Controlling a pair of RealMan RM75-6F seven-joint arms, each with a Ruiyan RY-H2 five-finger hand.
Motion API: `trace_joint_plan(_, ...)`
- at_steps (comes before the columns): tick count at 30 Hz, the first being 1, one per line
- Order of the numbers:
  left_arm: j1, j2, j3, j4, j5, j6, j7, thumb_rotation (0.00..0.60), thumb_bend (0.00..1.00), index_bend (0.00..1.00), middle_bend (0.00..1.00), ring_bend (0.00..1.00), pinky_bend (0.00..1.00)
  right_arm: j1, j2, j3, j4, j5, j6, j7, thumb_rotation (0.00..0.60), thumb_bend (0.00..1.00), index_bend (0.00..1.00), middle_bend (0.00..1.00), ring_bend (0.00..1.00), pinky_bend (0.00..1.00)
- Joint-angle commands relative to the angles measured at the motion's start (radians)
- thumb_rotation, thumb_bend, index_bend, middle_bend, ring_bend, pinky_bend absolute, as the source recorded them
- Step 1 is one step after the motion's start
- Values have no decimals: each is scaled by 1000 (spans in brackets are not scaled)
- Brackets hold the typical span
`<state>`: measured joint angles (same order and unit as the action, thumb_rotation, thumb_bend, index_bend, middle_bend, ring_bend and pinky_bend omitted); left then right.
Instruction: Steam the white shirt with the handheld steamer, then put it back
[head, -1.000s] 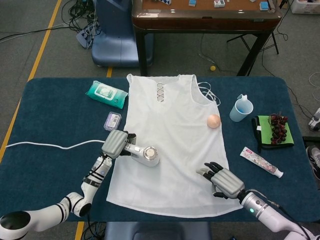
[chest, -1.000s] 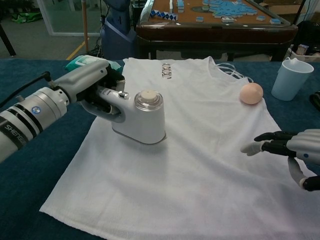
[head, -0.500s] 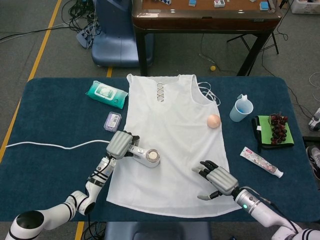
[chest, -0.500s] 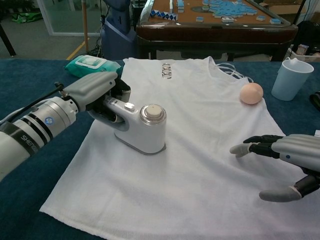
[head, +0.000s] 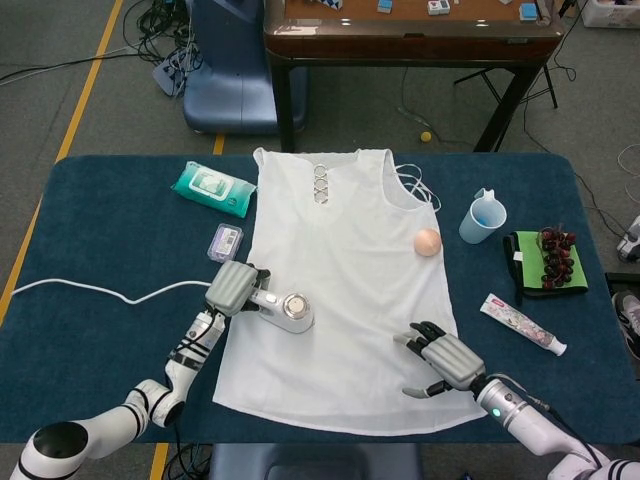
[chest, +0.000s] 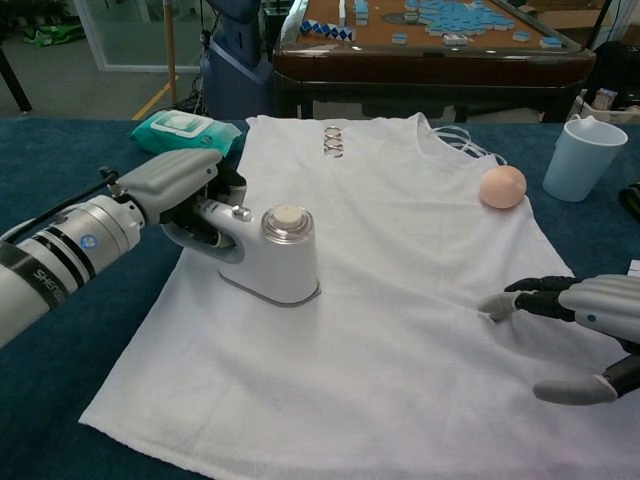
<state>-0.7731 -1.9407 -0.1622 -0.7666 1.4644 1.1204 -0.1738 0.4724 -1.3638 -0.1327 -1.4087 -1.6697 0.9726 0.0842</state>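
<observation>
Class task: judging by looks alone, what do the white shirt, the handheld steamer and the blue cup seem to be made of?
White shirt: soft woven fabric, matte, lying limp with a faint weave. Handheld steamer: smooth glossy white plastic, probably, with a metallic-looking cap. Blue cup: likely matte plastic, uniform pale blue.

Blue table (head: 100, 250) under white shirt (head: 345, 270), cup (head: 483, 216), perhaps wipes (head: 212, 188)

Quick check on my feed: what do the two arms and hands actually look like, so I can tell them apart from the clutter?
Both hands have grey shell backs with black fingers; the right hand's fingertips are light grey. The left hand joins a silver forearm with black bands and pale lettering, too partial to read, and a round blue mark. From the head view the arms are white with black joints, and the right hand's wrist shows a small green light.
</observation>
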Motion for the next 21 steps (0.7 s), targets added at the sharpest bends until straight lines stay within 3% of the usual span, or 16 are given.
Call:
trace_joint_plan(1,5,6,4,10,-1,1,-6,600,223,944,785,640,598,-2,2,-2,-2,3,4,-2,212,36,0,161,8,44)
trace_joint_plan(15,43,68,10,15,-20,5,-33,600,223,944,785,639,598,-9,18,-10,-24,7,27,-20,211,37,0,161,8,44)
trace_joint_plan(21,53,116,-22,-90,-54,2,-49,600,223,944,785,639,598,-10,22,-12,-33,5,37,-22,211,37,0,161,8,44)
